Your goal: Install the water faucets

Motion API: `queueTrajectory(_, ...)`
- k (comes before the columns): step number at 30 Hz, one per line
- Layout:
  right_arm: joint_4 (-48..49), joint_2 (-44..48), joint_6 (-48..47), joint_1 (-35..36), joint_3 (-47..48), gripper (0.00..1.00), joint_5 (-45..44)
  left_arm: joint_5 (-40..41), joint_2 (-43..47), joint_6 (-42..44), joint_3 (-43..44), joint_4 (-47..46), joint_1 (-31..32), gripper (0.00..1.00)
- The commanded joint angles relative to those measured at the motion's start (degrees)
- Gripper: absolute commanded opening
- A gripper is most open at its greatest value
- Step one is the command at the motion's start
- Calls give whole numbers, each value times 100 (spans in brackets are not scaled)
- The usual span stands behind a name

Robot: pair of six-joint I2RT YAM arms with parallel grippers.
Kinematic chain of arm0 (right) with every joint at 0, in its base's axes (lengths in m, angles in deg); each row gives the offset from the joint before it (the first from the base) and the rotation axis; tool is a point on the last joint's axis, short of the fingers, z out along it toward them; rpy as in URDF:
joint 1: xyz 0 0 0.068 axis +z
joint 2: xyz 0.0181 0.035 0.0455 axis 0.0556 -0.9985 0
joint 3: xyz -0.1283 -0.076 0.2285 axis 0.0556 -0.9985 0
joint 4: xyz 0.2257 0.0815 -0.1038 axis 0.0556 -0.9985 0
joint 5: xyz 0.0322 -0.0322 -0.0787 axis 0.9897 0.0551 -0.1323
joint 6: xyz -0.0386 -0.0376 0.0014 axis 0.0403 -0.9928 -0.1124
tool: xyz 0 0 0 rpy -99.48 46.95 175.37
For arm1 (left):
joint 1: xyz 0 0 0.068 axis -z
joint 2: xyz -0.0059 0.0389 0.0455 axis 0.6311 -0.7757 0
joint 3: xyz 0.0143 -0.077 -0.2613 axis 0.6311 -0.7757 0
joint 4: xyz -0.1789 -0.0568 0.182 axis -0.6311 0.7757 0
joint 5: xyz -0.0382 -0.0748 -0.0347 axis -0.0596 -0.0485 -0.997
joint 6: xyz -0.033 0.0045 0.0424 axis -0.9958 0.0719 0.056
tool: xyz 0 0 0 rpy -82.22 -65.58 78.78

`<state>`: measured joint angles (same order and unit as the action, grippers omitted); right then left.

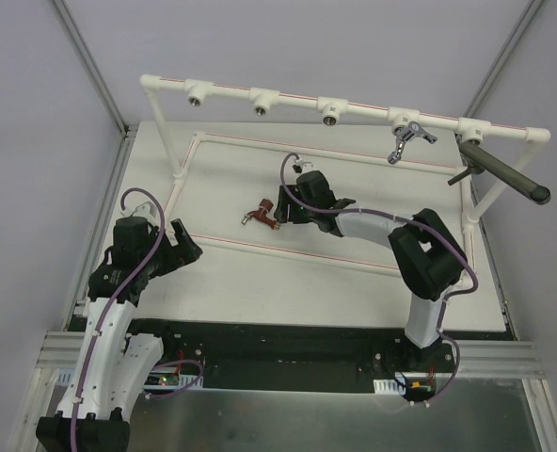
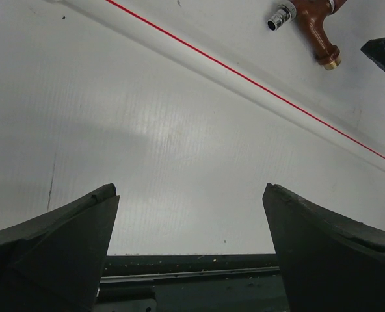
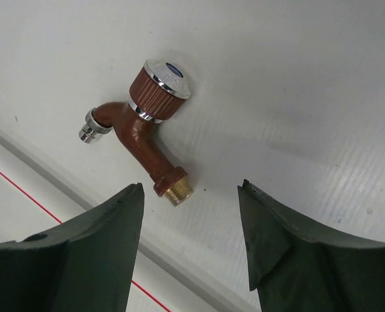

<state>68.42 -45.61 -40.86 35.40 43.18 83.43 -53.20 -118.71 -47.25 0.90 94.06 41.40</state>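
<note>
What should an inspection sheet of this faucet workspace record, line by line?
Surface: white table, flat and matte.
Job's things: reddish-brown faucet lies loose on the table; silver faucet hangs at a tee of the white pipe rail.
Clutter: dark grey rod at the rail's right end.
Grippers: right claw open, its tips either side of the brown faucet's brass end, not touching; left claw open over bare table.
Cables: purple cables run along both arms, away from the faucets.
Surroundings: grey walls; metal frame rails; dark strip along the table's front edge.
</note>
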Motion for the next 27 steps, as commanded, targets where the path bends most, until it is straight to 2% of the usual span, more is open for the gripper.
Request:
queueTrajectory(1,-466,-326,-797,271,501,66,-126,-79,-82,135,35,-71,20,99)
queueTrajectory(14,-1143,-1188,-1966,843,1160,65,-811,-149,-161,152,44,-71,20,99)
queueTrajectory(16,-1204,-1328,-2185,940,1283,61,-934,-167,-152,161,44,-71,20,99)
queueTrajectory(21,-1214,-1435,-2362,1002,1354,40,-962,-272,-135,170,35,-71,37,99)
queueTrajectory(27,-1144,-953,-2634,1019,1187,2,-733,-562,-82,3,140,-71,20,99)
